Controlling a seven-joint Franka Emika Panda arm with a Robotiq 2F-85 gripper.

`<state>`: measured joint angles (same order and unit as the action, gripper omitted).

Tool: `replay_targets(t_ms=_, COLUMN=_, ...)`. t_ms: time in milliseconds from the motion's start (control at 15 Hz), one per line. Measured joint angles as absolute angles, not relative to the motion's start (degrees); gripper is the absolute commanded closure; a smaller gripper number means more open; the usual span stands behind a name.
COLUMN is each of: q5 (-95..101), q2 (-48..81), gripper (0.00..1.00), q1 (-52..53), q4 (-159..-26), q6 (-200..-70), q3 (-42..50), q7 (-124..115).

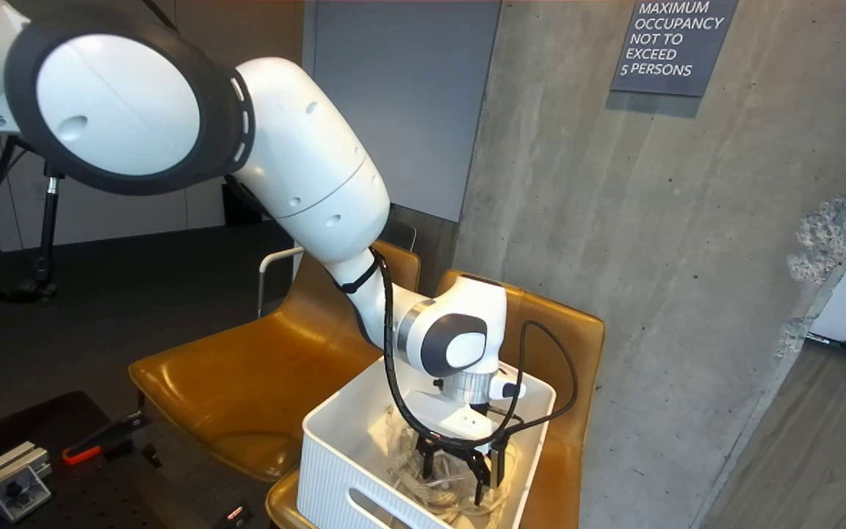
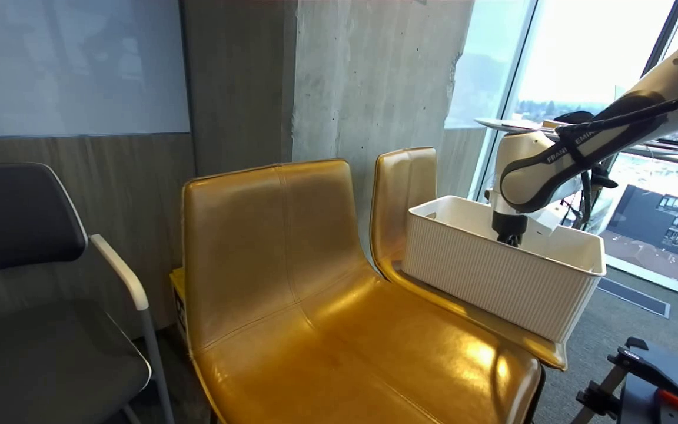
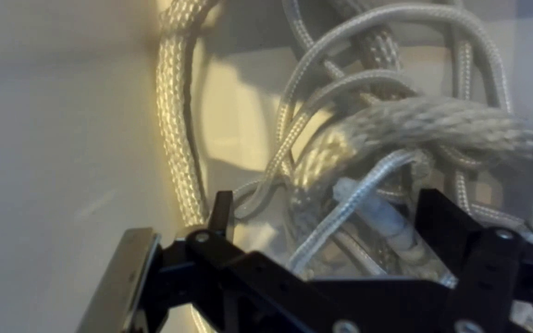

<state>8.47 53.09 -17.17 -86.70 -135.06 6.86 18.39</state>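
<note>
My gripper (image 1: 454, 486) reaches down into a white ribbed bin (image 1: 338, 474), and its jaws stand wide apart. Tangled pale braided cords (image 3: 400, 120) lie at the bottom of the bin. In the wrist view a thin cord (image 3: 347, 208) crosses the gap between the black fingers (image 3: 442, 226), with a bluish-white cylindrical piece (image 3: 384, 219) behind it. Nothing is pinched there; whether a finger touches any cord I cannot tell. A thicker braided sleeve (image 3: 174, 120) runs along the bin's inner wall, close to one finger. In an exterior view the bin's side (image 2: 492, 288) hides the fingertips.
The bin rests on a tan chair (image 2: 401, 235), beside another tan chair (image 2: 315, 330). A concrete pillar (image 1: 658, 242) rises behind. A dark table (image 2: 662, 377) with a clamp (image 2: 651, 371) stands nearby. A grey armchair (image 2: 27, 341) is farther off.
</note>
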Motion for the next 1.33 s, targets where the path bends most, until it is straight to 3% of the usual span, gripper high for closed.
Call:
replay_targets(t_ms=133, q5=8.08, q2=55.55, gripper=0.0, q1=-17.22, q4=-84.16, q6=-134.99, q3=6.39, q7=18.4)
replay_targets(t_ms=267, q5=7.66, q2=57.86, gripper=0.26, q1=-17.25, q4=-81.72, q6=-134.77, q3=5.88, q7=18.42)
replay_targets(t_ms=867, q5=7.61, q2=61.44, gripper=0.95, q1=-17.98, q4=-74.21, q6=-130.87, q3=5.62, q7=19.02)
replay_targets(t_ms=1000, q5=7.62, q2=61.57, gripper=1.0, q1=-17.99, q4=-73.13, q6=-129.79, q3=5.66, q7=19.24)
replay_targets(t_ms=1333, q5=7.69, q2=61.55, gripper=1.0, q1=-18.0, q4=-70.62, q6=-128.23, q3=5.75, q7=20.97)
